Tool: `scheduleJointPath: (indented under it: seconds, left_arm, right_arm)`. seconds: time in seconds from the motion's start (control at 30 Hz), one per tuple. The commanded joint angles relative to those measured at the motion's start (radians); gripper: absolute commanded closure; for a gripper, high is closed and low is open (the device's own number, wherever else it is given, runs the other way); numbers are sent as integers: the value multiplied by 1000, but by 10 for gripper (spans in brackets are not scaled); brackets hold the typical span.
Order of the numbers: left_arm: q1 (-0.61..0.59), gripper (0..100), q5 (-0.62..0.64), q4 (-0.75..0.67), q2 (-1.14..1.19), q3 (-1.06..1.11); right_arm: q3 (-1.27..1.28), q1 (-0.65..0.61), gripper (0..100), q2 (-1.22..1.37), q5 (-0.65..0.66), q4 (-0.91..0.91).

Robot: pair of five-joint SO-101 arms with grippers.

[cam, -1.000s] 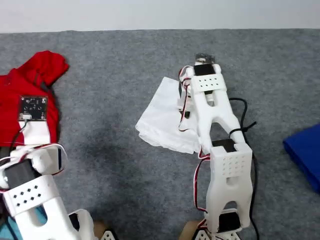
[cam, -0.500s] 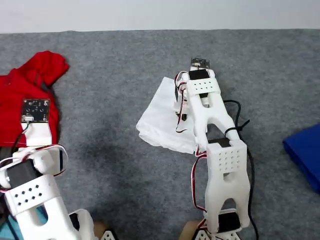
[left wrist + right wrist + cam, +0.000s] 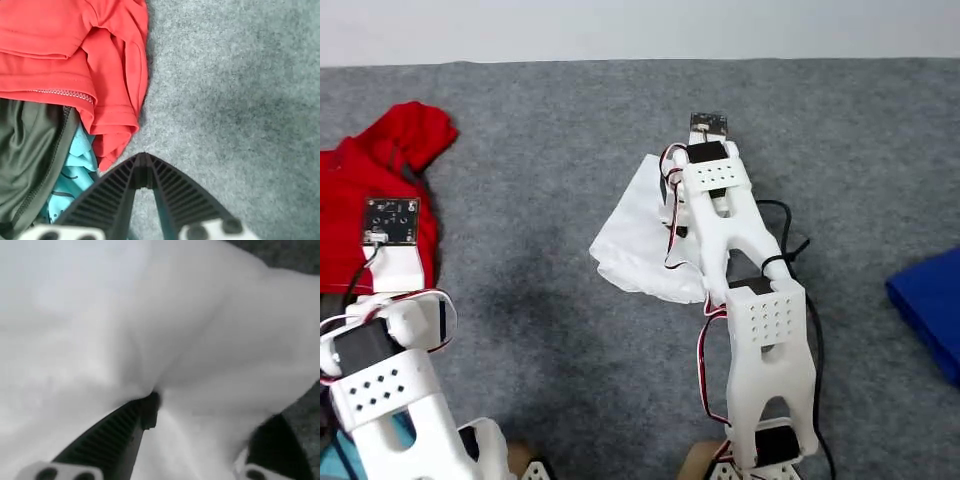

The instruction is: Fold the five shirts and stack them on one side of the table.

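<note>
Pressing into the white shirt [image 3: 632,235], the right tool [image 3: 207,422] stands open, cloth bulging between its jaws; recommend closing firmly on that bulge before folding across.

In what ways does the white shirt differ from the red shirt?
The white shirt lies alone near the middle of the table; the red shirt lies at the left side, over other clothes. The right gripper is open, one finger pressed into the white shirt; the left gripper is shut beside the red shirt's edge. Both are shirts on the grey table.
</note>
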Motion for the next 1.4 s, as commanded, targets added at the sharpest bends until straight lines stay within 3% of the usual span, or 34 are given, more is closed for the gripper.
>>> scheduleJointPath:
  seconds: [0.0,0.1,0.4,0.7,1.23,1.37]
  left_arm:
    - [-8,996,-3,-17,-17,-4]
    - [-8,996,-3,-17,-17,-4]
    - [-8,996,-3,-17,-17,-5]
    - [-6,996,-8,-17,-17,-12]
    - [-6,996,-11,-17,-17,-4]
    - [-6,996,-78,-17,-11,-2]
  right_arm:
    - [-12,-28,886,21,-5,-21]
    - [-14,-15,995,18,-2,-18]
    - [-150,71,990,-36,5,154]
    - [-376,159,990,-148,117,398]
    - [-437,524,990,-334,311,401]
    - [-437,631,990,-337,344,401]
